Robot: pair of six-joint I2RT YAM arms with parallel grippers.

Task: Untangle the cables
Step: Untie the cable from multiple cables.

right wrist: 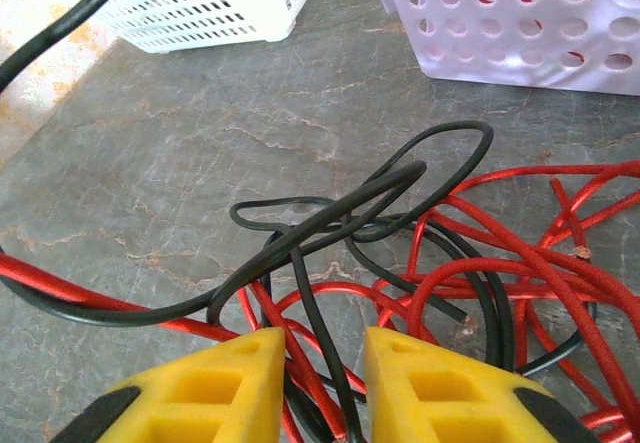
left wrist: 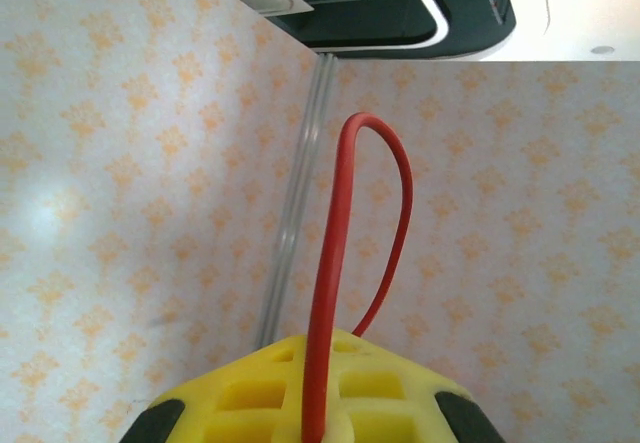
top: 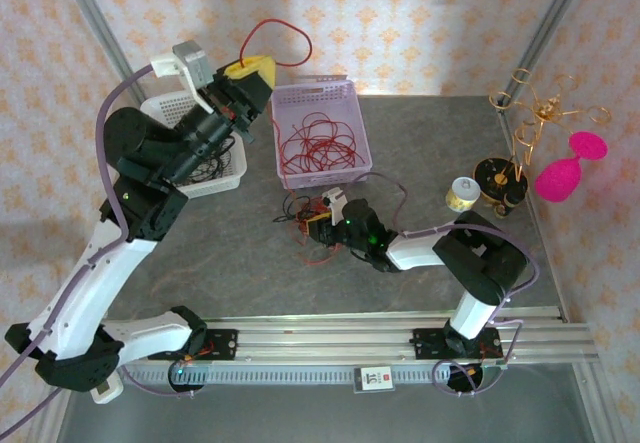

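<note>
A tangled clump of red and black cables (top: pixel 303 227) lies on the grey table in front of the lilac basket. My right gripper (top: pixel 318 213) is down on it. In the right wrist view its yellow fingers (right wrist: pixel 230 388) stand a little apart, not yet closed on a bunch of red cables (right wrist: pixel 520 263) and a black cable (right wrist: pixel 330 208) that show in the gap of the right gripper (right wrist: pixel 325 348). My left gripper (top: pixel 250 68) is raised over the baskets, shut on one red cable (left wrist: pixel 335 213) that arcs up in a loop (top: pixel 290 31).
The lilac basket (top: pixel 352 123) holds loose red cables. A white basket (top: pixel 165 113) sits under the left arm, with dark wires inside. At the right stand a gold wire stand (top: pixel 540 113), a pink glass (top: pixel 565 173) and a small jar (top: pixel 460 195).
</note>
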